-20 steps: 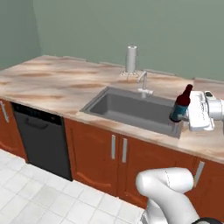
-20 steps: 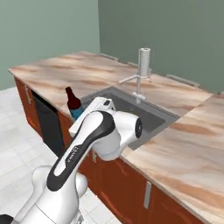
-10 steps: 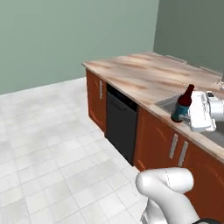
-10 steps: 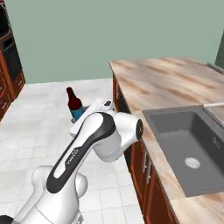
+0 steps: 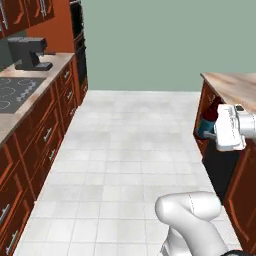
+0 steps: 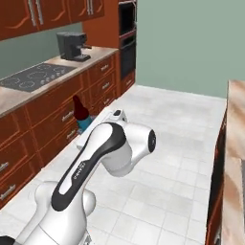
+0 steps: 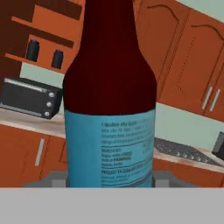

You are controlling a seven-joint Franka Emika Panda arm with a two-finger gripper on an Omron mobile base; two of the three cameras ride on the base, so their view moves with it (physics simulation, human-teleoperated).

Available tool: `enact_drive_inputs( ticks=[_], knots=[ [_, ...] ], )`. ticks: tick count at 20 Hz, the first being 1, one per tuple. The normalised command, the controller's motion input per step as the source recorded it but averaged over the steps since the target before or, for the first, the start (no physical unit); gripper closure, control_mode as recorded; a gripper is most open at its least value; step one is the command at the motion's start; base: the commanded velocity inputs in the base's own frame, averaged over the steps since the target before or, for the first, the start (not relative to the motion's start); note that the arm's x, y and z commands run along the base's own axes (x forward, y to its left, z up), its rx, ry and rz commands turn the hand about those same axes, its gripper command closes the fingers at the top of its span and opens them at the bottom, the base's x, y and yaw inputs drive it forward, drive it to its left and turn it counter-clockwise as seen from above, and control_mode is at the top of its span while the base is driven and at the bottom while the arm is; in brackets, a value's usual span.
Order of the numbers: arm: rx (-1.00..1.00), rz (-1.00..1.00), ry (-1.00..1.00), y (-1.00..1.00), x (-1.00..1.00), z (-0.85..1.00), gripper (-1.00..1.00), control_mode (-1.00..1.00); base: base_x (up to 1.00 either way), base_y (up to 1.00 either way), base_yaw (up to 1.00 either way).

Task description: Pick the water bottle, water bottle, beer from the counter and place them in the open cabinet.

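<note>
Item: beer [image 7: 109, 109], centre of the hand view, upright, clasped in the gripper [image 5: 216, 131]. Destination: open cabinet [image 7: 39, 39], upper left, two water bottles [image 7: 33, 50] on its shelf. Handling: keep it vertical, approach level, set it beside them without knocking.
</note>
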Motion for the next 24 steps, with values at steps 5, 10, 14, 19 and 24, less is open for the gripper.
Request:
enact_drive_inputs(
  ticks=[5, 10, 14, 19, 24],
  knots=[
    [0.00, 0.00, 0.00, 0.00, 0.00, 0.00, 1.00, 1.00, 0.00, 0.31, 0.71],
    [0.00, 0.00, 0.00, 0.00, 0.00, 0.00, 1.00, 1.00, 0.00, 0.34, 0.67],
    [0.00, 0.00, 0.00, 0.00, 0.00, 0.00, 1.00, 1.00, 0.00, 0.36, 0.66],
    [0.00, 0.00, 0.00, 0.00, 0.00, 0.00, 1.00, 1.00, 0.00, 0.38, 0.66],
    [0.00, 0.00, 0.00, 0.00, 0.00, 0.00, 1.00, 1.00, 0.00, 0.33, 0.65]
  ],
)
